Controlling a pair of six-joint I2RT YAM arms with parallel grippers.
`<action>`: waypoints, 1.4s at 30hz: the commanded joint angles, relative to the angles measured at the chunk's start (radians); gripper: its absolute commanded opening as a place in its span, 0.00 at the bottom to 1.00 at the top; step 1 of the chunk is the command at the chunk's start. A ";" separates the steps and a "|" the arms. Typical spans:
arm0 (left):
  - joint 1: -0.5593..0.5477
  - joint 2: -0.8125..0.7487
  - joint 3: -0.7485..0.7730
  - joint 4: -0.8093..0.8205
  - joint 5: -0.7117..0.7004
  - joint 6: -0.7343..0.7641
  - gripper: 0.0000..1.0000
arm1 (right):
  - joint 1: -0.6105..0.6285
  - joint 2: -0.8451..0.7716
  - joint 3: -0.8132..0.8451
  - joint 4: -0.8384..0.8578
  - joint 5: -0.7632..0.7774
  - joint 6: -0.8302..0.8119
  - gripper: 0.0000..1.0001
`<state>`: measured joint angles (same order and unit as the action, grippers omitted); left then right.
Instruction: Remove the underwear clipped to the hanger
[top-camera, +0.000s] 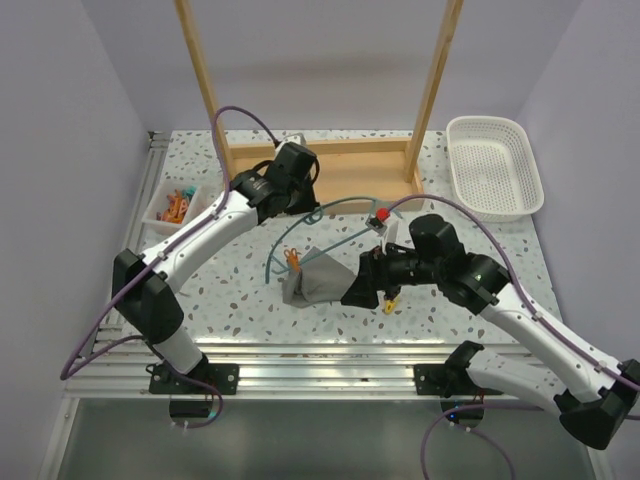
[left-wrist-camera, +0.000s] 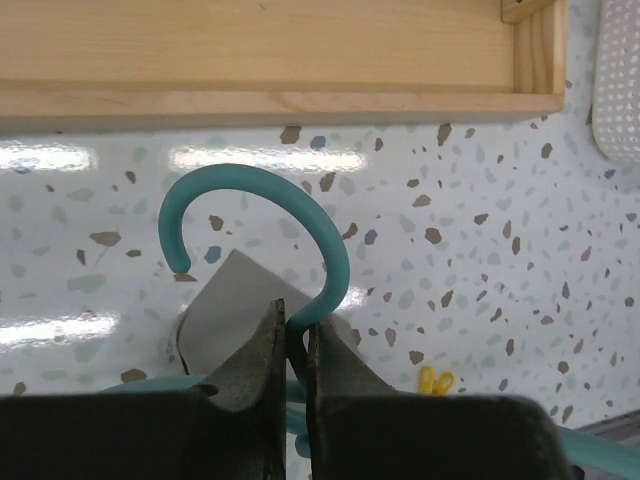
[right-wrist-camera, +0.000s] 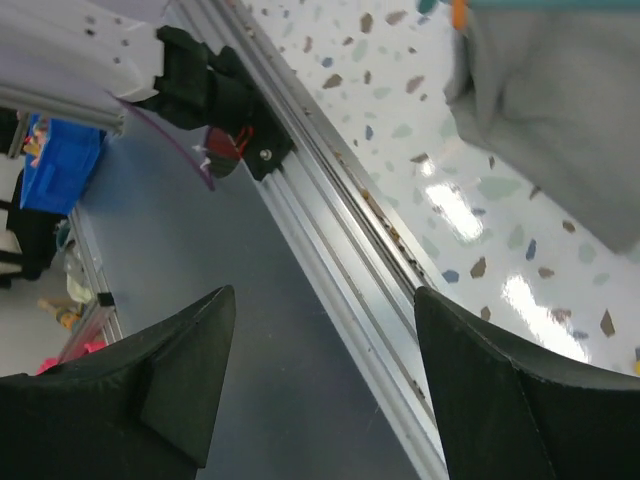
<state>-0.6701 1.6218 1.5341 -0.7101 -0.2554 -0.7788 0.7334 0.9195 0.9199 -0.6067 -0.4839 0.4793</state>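
The teal hanger (top-camera: 335, 208) lies over the speckled table, and my left gripper (top-camera: 300, 195) is shut on its neck just below the curved hook (left-wrist-camera: 300, 215). The grey underwear (top-camera: 315, 280) hangs crumpled from the hanger's left shoulder, held there by an orange clip (top-camera: 292, 258). My right gripper (top-camera: 350, 292) is at the underwear's right edge, open with nothing between its fingers (right-wrist-camera: 190, 370). In the right wrist view the underwear (right-wrist-camera: 560, 100) is at the upper right, apart from the jaws, with the orange clip (right-wrist-camera: 458, 12) above it.
A yellow clip (top-camera: 388, 305) lies loose on the table beside my right gripper. The wooden frame's base (top-camera: 330, 160) stands behind the hanger, a white basket (top-camera: 493, 165) at the back right, and a small tray of clips (top-camera: 178, 205) at the left. Aluminium rails (top-camera: 320, 360) run along the near edge.
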 joint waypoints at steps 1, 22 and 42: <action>-0.003 0.077 0.098 0.037 0.169 -0.016 0.00 | 0.006 0.039 0.100 0.131 -0.177 -0.142 0.76; -0.057 0.244 0.291 0.067 0.390 -0.136 0.00 | 0.193 0.266 0.109 0.269 0.617 -0.337 0.80; -0.066 0.196 0.251 0.061 0.375 -0.116 0.00 | 0.193 0.506 0.227 0.167 0.604 -0.327 0.80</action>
<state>-0.7300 1.8721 1.7821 -0.6537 0.1085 -0.9001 0.9318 1.4334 1.1065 -0.4114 0.1059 0.1486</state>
